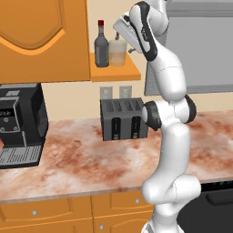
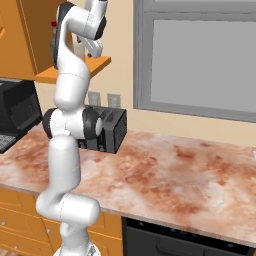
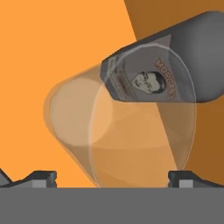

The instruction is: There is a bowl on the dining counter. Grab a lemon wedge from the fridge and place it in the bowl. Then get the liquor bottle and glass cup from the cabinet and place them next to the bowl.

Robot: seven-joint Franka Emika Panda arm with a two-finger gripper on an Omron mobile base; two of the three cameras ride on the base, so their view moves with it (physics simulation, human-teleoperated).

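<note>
**Desk:** What's on the open cabinet shelf (image 1: 119,73), left to right?

**Photographer:** A dark liquor bottle (image 1: 101,48) with a red cap, then the glass cup (image 1: 118,53) just beside it, both upright above the counter (image 1: 82,159). The robot's hand (image 1: 122,26) hangs at the cup's upper right, fingers spread as wide as they go, holding nothing. Through the hand's own camera the cup (image 3: 127,131) lies between the two fingertips (image 3: 41,177), with the bottle (image 3: 175,65) behind it.

**Desk:** How will the cup handle?

**Photographer:** My read: light, rigid, smooth-walled, so likely slippery and breakable. The sensible hold is across the body, mid-height, squeezed squarely. The bottle stands so near that a nudge could tip it.
</note>
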